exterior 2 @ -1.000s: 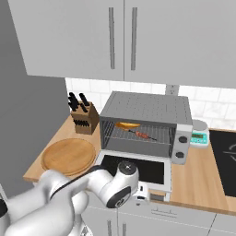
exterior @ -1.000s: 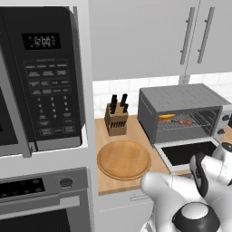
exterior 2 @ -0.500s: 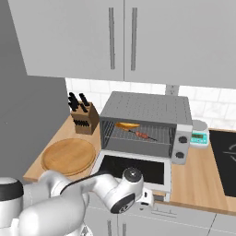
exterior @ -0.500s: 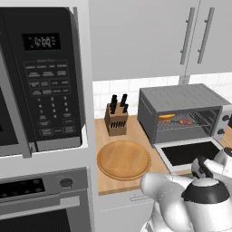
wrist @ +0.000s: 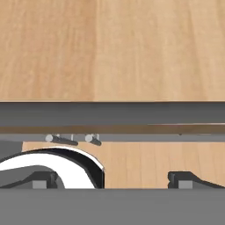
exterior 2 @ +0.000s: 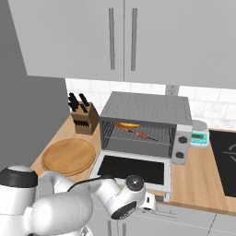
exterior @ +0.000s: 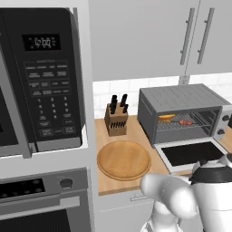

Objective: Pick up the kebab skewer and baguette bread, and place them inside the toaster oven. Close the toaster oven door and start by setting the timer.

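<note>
The toaster oven (exterior: 181,104) (exterior 2: 147,110) stands on the wooden counter. Its door (exterior: 190,154) (exterior 2: 133,168) hangs open, lying flat toward me. On the wire rack inside lie the golden baguette bread (exterior: 166,117) (exterior 2: 127,125) at the left and the kebab skewer (exterior: 186,122) (exterior 2: 143,135) to its right. My gripper (exterior 2: 156,200) (wrist: 113,180) is low at the door's front edge. It is open, with nothing between its fingers. In the hand view a grey bar (wrist: 112,114) of the door crosses just beyond the fingertips (wrist: 184,179).
A round wooden board (exterior: 124,159) (exterior 2: 68,156) lies left of the oven, with a knife block (exterior: 116,118) (exterior 2: 83,116) behind it. A black microwave (exterior: 43,77) fills the left wall. A small scale (exterior 2: 199,137) and a dark cooktop (exterior 2: 225,161) sit to the oven's right.
My arm has swung down and to the right, bringing the hand below the open door's front edge. The jaws stayed wide. The food and the door have not moved.
</note>
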You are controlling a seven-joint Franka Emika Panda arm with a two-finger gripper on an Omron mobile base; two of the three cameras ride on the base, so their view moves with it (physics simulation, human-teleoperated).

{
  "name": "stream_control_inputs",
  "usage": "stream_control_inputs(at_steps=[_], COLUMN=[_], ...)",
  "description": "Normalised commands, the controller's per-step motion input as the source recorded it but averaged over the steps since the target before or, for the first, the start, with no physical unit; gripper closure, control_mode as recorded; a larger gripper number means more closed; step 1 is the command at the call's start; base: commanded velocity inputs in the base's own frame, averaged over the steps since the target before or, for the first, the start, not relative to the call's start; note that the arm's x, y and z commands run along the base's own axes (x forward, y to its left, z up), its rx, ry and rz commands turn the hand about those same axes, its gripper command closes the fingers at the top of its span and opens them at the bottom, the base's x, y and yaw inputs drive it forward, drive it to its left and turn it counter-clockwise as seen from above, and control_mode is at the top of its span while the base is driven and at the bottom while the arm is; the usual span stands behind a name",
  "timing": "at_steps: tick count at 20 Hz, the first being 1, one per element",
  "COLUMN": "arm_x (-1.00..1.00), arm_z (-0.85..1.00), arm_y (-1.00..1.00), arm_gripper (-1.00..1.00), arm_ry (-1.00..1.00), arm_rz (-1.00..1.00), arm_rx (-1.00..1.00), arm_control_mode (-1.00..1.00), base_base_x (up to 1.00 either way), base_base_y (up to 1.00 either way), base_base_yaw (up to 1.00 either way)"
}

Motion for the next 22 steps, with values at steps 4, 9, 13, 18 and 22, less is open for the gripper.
stream_control_inputs(at_steps=[4, 9, 13, 18, 22], arm_x=[0.71, 0.79, 0.77, 0.86, 0.86], arm_z=[0.14, 0.37, 0.59, 0.58, 0.48], arm_y=[0.01, 0.06, 0.04, 0.14, 0.23], arm_gripper=[-1.0, -1.0, -1.0, -1.0, -1.0], arm_ry=[0.0, 0.0, 0.0, 0.02, 0.0], arm_rz=[0.0, 0.0, 0.0, 0.0, 0.0], arm_rx=[0.0, 0.0, 0.0, 0.01, 0.04], arm_control_mode=[-1.0, -1.0, -1.0, -1.0, -1.0], base_base_x=[0.0, 0.0, 0.0, 0.0, 0.0], base_base_y=[0.0, 0.0, 0.0, 0.0, 0.0], base_base_yaw=[0.0, 0.0, 0.0, 0.0, 0.0])
